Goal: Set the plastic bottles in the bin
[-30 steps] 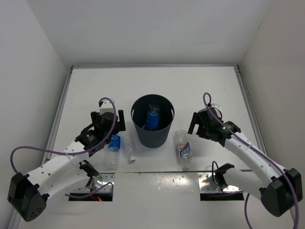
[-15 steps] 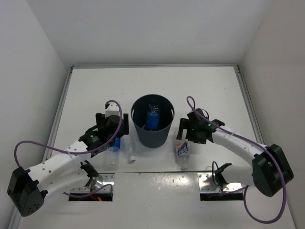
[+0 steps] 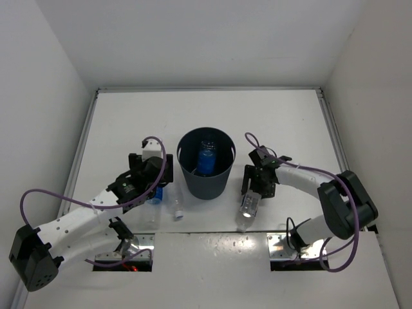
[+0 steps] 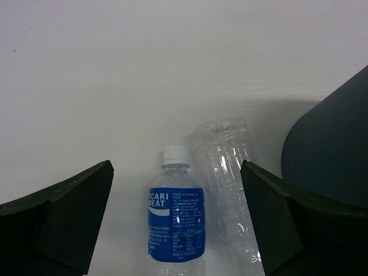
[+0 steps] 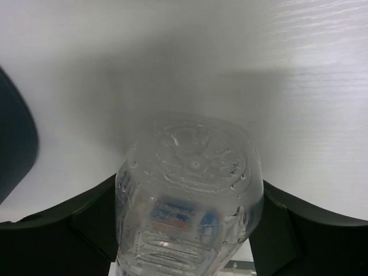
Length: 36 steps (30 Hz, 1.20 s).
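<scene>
Just right of the bin (image 3: 206,188), nearest the arm bases: the labelled bottle (image 3: 247,209), tipped up with its base end raised. Has its long axis near-to-far and its base toward the far side, straight into the right gripper (image 3: 260,187). Far handier to that arm than to the other. Seen from the right wrist, fingers (image 5: 63,236) hug both flanks of the base, touching or all but; impossible to tell whether clamped yet.

Left of the bin: the clear bottle (image 3: 178,207) and the blue bottle (image 3: 154,194), side by side, with the left gripper (image 3: 158,180) spread wide over the blue one and touching neither.

Farther off, inside the bin: the binned bottle (image 3: 206,159).

Differs from a second ago in the right gripper's place, then well right of the bin and clear of the labelled bottle, now over it. Differs also in the label, then face-up, now mostly out of sight, and in the left gripper, now slightly nearer the bin.
</scene>
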Each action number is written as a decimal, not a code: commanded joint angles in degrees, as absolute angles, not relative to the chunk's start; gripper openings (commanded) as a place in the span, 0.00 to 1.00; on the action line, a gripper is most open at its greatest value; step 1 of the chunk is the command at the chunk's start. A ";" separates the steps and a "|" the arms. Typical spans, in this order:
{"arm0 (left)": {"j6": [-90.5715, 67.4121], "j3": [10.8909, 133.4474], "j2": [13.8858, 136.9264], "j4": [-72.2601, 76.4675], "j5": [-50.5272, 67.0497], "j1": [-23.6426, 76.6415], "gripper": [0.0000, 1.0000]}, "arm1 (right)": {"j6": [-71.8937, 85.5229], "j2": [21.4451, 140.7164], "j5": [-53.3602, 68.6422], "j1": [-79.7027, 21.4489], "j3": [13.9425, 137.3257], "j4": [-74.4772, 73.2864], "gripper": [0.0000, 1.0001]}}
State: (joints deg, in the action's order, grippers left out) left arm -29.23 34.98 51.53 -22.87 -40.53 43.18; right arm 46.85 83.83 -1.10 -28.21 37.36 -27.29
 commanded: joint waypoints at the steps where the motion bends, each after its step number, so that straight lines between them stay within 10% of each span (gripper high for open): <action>1: -30.23 37.18 50.54 -23.03 -42.10 43.86 1.00 | 46.76 80.96 -2.46 -25.59 39.63 -30.49 0.70; 17: -30.23 37.18 50.54 -23.03 -42.63 43.86 1.00 | 46.32 61.09 -21.07 -11.50 68.80 -39.73 0.41; 29: -30.23 37.18 50.54 -23.03 -42.10 43.86 1.00 | 26.44 60.03 -64.29 -52.30 81.04 -17.75 0.33; 36: -30.23 37.18 51.06 -23.03 -41.57 43.86 1.00 | 1.22 66.26 -66.02 -69.26 78.47 4.77 0.38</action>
